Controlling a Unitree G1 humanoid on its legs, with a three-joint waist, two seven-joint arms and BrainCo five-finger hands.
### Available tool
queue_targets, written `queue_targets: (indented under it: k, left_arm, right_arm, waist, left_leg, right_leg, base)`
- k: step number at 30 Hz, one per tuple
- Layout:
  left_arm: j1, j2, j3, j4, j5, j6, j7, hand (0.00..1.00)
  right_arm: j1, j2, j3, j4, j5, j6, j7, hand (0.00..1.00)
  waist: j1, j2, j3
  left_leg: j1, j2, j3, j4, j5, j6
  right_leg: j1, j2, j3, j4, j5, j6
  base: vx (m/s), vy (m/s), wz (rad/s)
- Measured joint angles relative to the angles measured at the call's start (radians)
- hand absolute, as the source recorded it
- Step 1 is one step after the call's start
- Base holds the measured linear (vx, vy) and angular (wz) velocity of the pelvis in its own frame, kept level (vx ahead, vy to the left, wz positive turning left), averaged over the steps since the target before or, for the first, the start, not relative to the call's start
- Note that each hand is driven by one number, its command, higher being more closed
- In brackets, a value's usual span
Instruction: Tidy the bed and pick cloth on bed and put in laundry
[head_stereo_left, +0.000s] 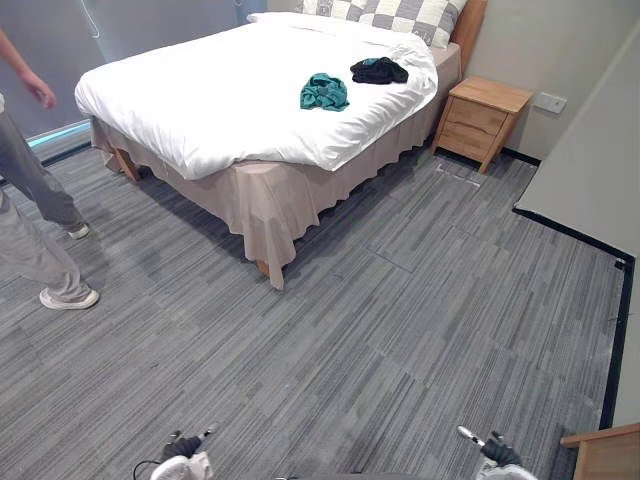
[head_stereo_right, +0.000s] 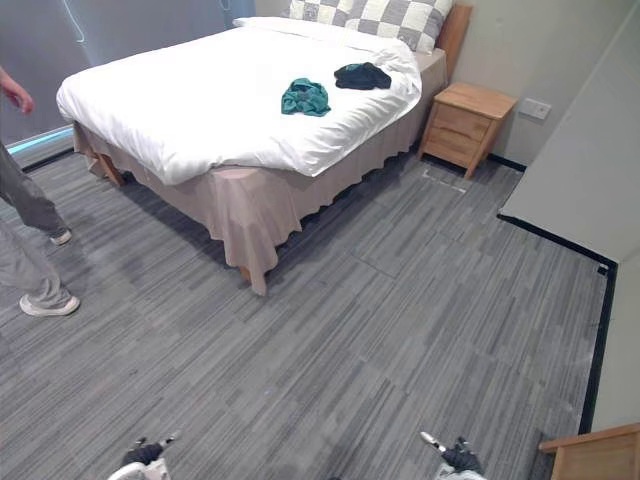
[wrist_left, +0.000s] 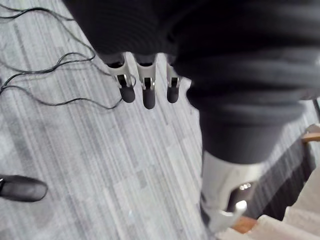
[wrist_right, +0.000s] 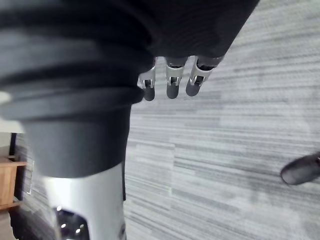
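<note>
on the bed (head_stereo_left: 200, 90): teal cloth (head_stereo_left: 324, 92), black cloth (head_stereo_left: 379, 70); by wrist views left robot hand (wrist_left: 148, 91), right robot hand (wrist_right: 172, 84) hang slack, empty

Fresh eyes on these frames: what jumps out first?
A wide bed with a white duvet fills the upper left, a crumpled teal cloth and a black cloth lying apart near its checked pillows. A person in grey trousers stands left of it.

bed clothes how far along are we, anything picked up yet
Nothing looks done: the teal cloth and the black cloth lie on the bed. Nothing in hand: the left hand and right hand hang open over the carpet. Left: approach the bed, collect both, take them to laundry.
</note>
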Motion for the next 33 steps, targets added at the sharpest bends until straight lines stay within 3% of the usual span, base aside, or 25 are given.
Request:
queue_targets:
  k: [8, 15, 33]
  left_arm:
    - [0.025, -0.009, 0.039, 0.0, -0.001, -0.002, -0.018, 0.0]
    - [0.044, -0.073, 0.026, 0.001, -0.011, -0.006, -0.026, 0.0]
    - [0.047, -0.096, -0.024, 0.023, 0.0, -0.007, -0.026, 0.0]
  right_arm:
    - [0.006, 0.001, 0.001, 0.003, -0.002, -0.026, 0.06, 0.0]
    - [0.02, 0.045, 0.033, 0.025, -0.039, -0.026, 0.082, 0.0]
    - [0.027, 0.081, 0.071, 0.039, -0.038, -0.034, 0.032, 0.0]
  waist:
    - [0.0, 0.001, 0.001]
    - [0.0, -0.003, -0.002]
    - [0.0, -0.009, -0.002]
  left_leg:
    - [0.002, 0.0, 0.003, -0.012, 0.0, 0.001]
    - [0.0, -0.001, 0.011, -0.021, 0.005, 0.007]
    - [0.011, 0.003, 0.039, -0.011, -0.002, -0.005]
  right_leg:
    - [-0.001, 0.0, -0.017, -0.001, -0.001, -0.001]
    - [-0.001, 0.0, -0.02, -0.016, 0.003, -0.008]
    - [-0.004, 0.001, -0.008, 0.002, 0.001, -0.006]
  base:
    - [-0.05, -0.026, 0.02]
    - [-0.06, -0.025, -0.02]
    - [-0.02, -0.021, -0.03]
